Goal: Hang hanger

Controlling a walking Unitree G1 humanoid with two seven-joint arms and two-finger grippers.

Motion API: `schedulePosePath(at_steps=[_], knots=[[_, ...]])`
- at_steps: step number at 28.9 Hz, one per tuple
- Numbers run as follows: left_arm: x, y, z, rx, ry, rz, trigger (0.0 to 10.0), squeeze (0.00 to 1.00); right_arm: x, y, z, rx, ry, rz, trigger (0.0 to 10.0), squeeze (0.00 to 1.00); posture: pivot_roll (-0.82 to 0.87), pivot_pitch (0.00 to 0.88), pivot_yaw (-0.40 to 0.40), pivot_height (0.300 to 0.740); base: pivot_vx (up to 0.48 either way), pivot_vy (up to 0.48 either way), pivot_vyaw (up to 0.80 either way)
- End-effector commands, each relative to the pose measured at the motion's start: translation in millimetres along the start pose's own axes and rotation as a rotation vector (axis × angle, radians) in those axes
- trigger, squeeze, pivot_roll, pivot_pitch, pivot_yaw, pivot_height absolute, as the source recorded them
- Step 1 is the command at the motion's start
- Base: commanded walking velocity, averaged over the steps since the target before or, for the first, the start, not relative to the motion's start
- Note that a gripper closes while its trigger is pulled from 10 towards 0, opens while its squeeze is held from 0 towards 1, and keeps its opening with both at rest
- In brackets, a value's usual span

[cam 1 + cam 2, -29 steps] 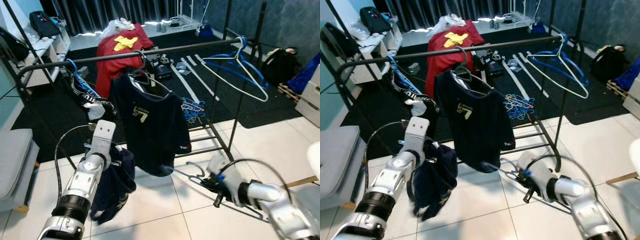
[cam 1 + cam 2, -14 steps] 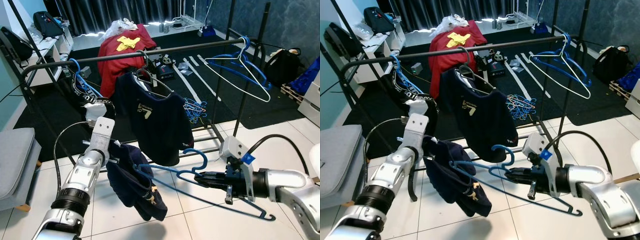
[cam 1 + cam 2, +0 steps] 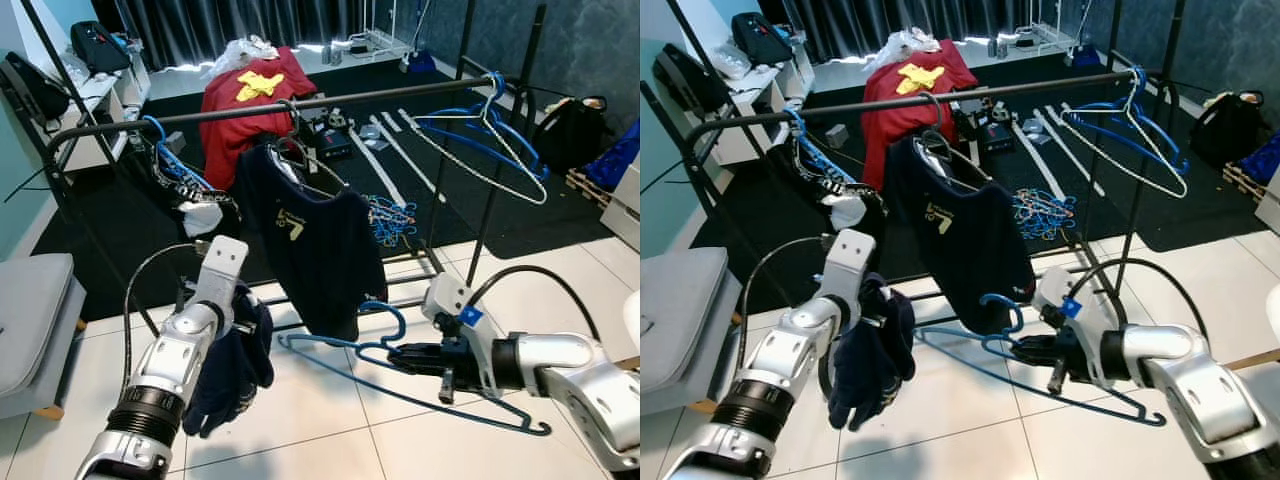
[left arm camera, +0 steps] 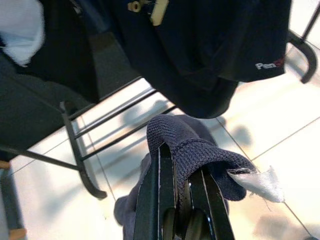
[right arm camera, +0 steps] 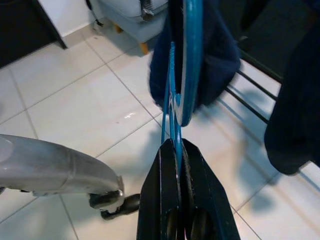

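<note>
Before the rack (image 3: pixel 60 135), over tiled floor (image 3: pixel 330 430): right gripper (image 3: pixel 395 355) clamped on blue hanger (image 3: pixel 420 385), held low; left gripper (image 4: pixel 182 192) pinching a dark garment (image 3: pixel 232 365). Hung shirt (image 3: pixel 315 240) sleeve reads "Pen…"; bare rail lies between it and the hung hangers (image 3: pixel 490 125).

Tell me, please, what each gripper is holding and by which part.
Right gripper: blue hanger, gripped near its hook's base. Left gripper: dark garment, pinched at a fabric fold.

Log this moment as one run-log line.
left hand: shut on dark garment | right hand: shut on blue hanger | clothes rail: hanger not yet hung
</note>
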State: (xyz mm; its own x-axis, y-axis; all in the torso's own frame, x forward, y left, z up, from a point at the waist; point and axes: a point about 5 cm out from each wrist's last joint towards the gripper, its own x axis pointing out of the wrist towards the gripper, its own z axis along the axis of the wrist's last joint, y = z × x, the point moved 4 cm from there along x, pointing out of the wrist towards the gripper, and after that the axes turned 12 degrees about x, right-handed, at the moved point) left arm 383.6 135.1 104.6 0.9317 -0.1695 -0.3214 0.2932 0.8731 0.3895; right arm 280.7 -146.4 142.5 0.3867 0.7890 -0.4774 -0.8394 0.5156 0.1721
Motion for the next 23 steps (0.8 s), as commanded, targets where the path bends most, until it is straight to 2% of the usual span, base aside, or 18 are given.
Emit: schedulePosePath(at_steps=[1,11,17,21,23], knots=[[-1.0,0.9,-1,-0.004,-0.006,0.009,10.0,0.00,4.9,3.3,1,-0.015,0.003,0.027,10.0,0.00,-0.01,0.031,0.101,0.740,0.000,0.000,0.00],[-0.7,-0.4,8,-0.008,-0.023,-0.003,10.0,0.00,7.6,-3.7,-1,-0.027,0.012,-0.021,10.0,0.00,-0.01,0.017,0.107,0.740,0.000,0.000,0.00],[-8.8,-2.7,20,-0.011,-0.063,-0.051,10.0,0.00,11.4,-7.2,-3,-0.036,0.004,-0.061,10.0,0.00,0.00,0.009,0.113,0.740,0.000,0.000,0.00],[-17.1,-14.7,35,0.009,-0.109,-0.164,10.0,0.00,11.3,-17.5,5,-0.057,-0.053,-0.115,10.0,0.00,0.00,0.000,0.117,0.740,0.000,0.000,0.00],[-17.1,-14.7,35,0.009,-0.109,-0.164,10.0,0.00,11.3,-17.5,5,-0.057,-0.053,-0.115,10.0,0.00,0.00,0.000,0.117,0.740,0.000,0.000,0.00]])
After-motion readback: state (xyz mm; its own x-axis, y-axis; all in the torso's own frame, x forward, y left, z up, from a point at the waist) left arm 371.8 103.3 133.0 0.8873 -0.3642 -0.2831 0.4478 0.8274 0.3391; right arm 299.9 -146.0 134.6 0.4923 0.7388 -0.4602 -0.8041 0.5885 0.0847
